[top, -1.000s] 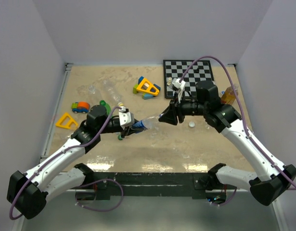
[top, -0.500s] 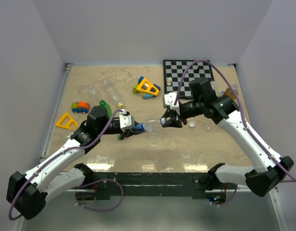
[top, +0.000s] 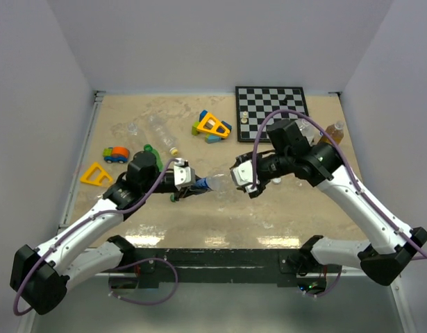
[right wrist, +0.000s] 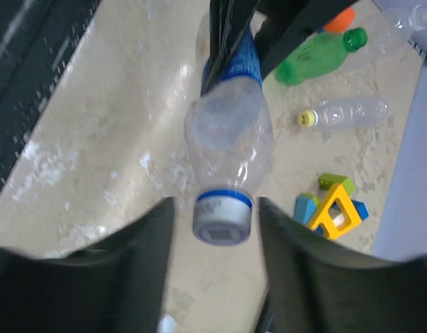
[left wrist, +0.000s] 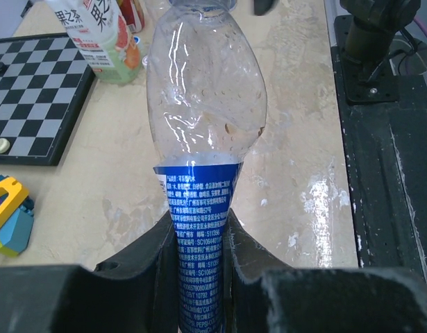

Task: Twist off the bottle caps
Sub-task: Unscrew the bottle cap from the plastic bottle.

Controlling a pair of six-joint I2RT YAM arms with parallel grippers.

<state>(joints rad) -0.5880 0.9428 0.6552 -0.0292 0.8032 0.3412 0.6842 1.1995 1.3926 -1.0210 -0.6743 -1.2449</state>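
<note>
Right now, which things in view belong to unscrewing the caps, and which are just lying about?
Job: held clear bottle, its white cap, green bottle with green cap, lying clear bottle with yellow cap.
Lying about: chessboard, toy blocks, toy car, yellow triangle.

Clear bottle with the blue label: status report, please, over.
Left end effector shut on clear bottle. Right end effector open around cap, gaps both sides. Cap on neck. Path clear.
</note>
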